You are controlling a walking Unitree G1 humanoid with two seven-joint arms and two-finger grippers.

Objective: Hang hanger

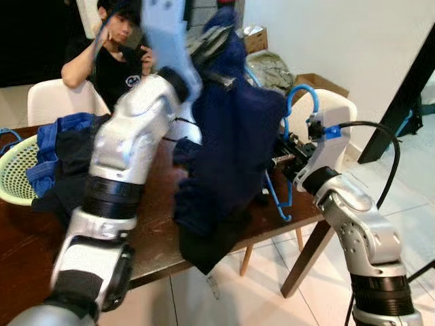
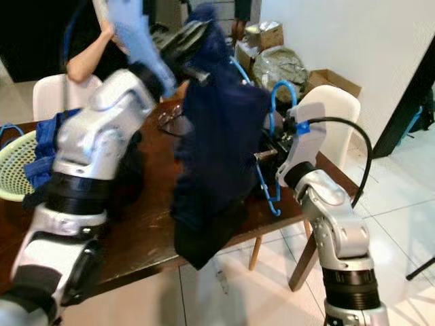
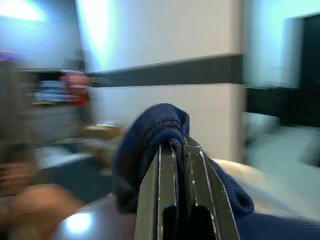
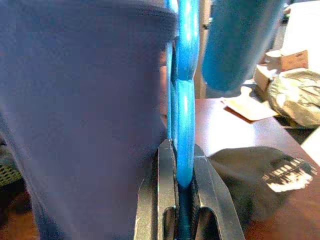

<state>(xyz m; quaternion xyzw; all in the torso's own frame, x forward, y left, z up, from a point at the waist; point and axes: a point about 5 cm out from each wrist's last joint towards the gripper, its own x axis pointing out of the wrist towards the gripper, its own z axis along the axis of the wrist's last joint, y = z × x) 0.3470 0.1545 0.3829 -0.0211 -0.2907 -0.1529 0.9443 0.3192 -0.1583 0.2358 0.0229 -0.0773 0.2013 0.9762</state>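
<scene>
Biggest thing in front of us is the brown surface [image 1: 156, 238], with a basket [image 1: 13, 173] of clothes at our far left and a person [image 1: 112, 54] seated behind it. Over it hangs the navy garment [image 1: 231, 156], which our left claw [image 3: 181, 145] has clenched by a fold of knit fabric up high, so the cloth drapes down past the surface's near edge. Our right claw [image 4: 180, 165] is clamped on the blue hanger [image 1: 299, 102], held just beside the garment, with the hook curling up near the white chair [image 1: 336, 109]. What worries us: the hanger sits thin between the fingers, so a twist while we thread it into the cloth could lever it out, and the garment's weight hangs off one small pinch that could slip. The dangling hem could also snag on the surface's edge. Room-wise, the open floor [image 1: 272, 299] to our right and front is free, but the person, the chair and the wall crowd the far side.
</scene>
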